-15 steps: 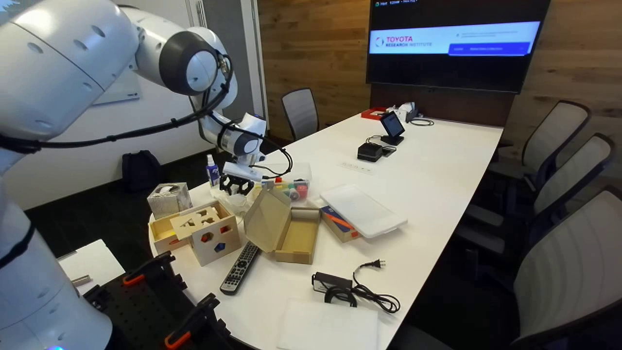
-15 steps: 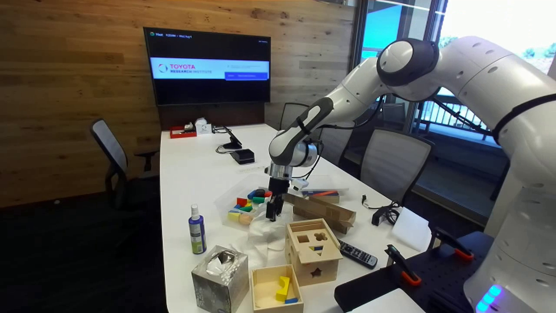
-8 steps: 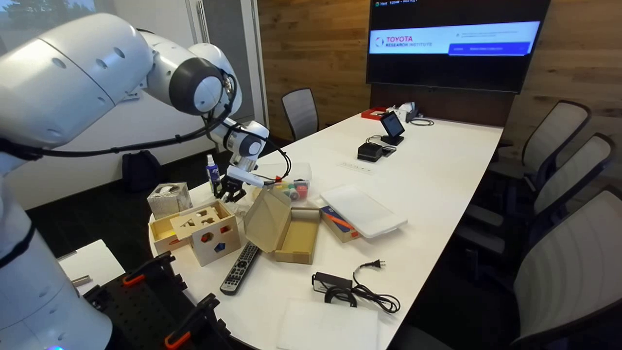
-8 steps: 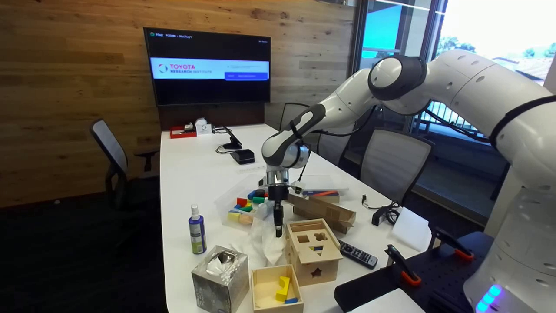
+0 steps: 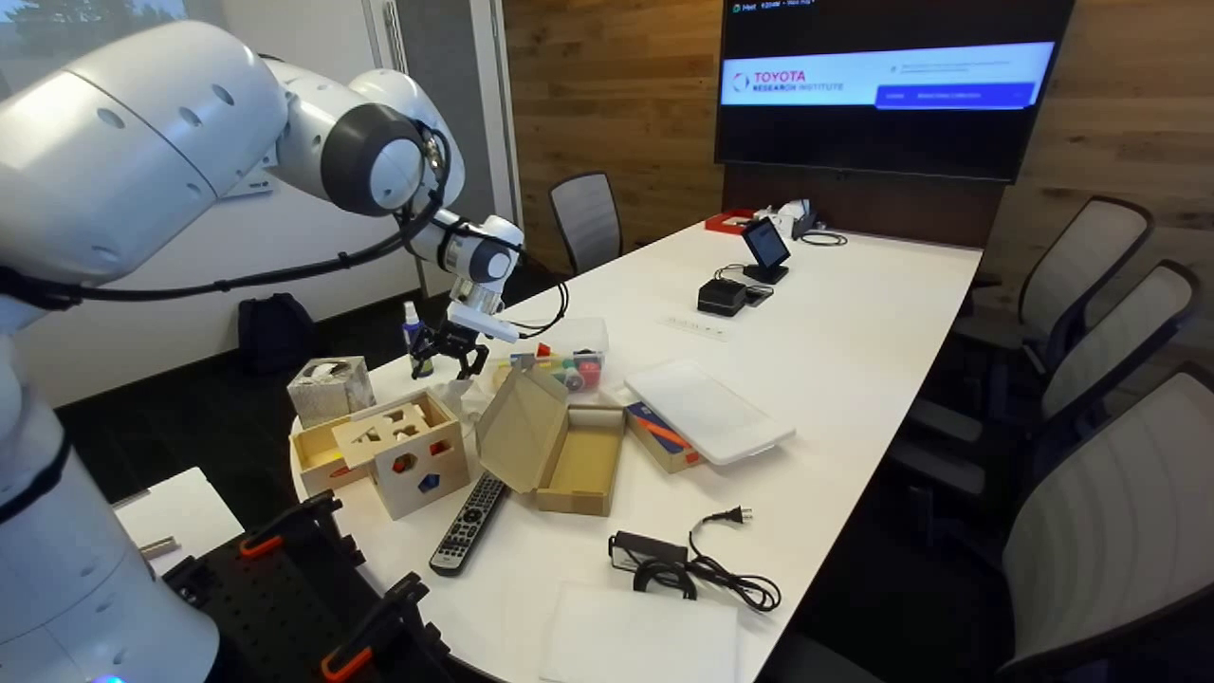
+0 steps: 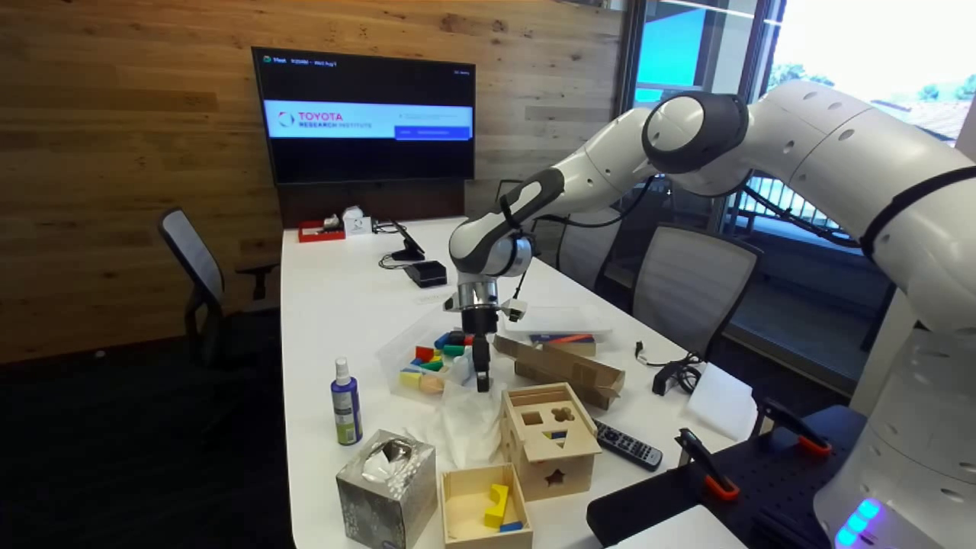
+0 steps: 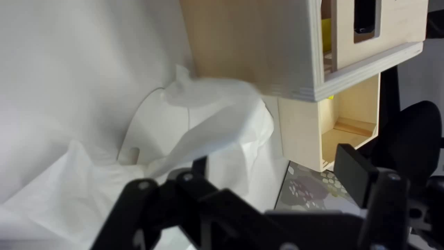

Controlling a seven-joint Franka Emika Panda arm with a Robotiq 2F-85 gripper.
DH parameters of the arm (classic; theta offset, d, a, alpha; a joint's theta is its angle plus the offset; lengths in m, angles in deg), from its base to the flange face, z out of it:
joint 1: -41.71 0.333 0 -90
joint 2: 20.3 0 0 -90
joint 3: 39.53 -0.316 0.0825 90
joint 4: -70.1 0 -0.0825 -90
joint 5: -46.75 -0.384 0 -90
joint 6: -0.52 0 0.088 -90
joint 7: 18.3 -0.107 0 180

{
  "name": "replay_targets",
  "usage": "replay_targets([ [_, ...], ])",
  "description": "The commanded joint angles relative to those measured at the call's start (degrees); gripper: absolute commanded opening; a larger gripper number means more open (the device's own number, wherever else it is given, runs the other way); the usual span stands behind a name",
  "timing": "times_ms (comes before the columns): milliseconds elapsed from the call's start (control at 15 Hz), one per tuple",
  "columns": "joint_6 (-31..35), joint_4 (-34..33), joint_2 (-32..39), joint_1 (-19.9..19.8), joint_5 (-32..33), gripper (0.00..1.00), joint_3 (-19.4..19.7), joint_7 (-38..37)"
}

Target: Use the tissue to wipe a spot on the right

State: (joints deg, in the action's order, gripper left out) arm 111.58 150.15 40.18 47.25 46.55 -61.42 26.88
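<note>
Two fingers [image 7: 354, 177] of your black jointed gripper [image 5: 444, 371] stand wide apart near pale wooden shape-sorting box [image 6: 535, 448]. Your crumpled white paper tissue [image 6: 467, 428] lies on white table [image 6: 329, 313], just beside box; whether gripper touches tissue, you cannot tell.

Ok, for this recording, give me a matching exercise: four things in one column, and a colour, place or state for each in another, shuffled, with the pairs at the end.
Things
1. gripper
2. loose tissue
3. spray bottle
4. remote

Colours, places, states
a. upright, with a white top
b. open, with its jaws apart
c. lying down, covered in buttons
d. white and creased, beside the wooden shape box

Pairs: 1-b, 2-d, 3-a, 4-c
</note>
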Motion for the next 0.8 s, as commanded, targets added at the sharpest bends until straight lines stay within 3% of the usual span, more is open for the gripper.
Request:
replay_targets([
  [0, 0.8, 2.68, -5.73, 1.15, 0.08, 1.0, 2.06, -0.62],
  [467, 10.14, 9.75, -16.22, 3.41, 2.03, 1.0, 7.89, -15.34],
  [733, 15.67, 18.72, -23.71, 3.69, 3.03, 1.0, 10.39, -26.51],
])
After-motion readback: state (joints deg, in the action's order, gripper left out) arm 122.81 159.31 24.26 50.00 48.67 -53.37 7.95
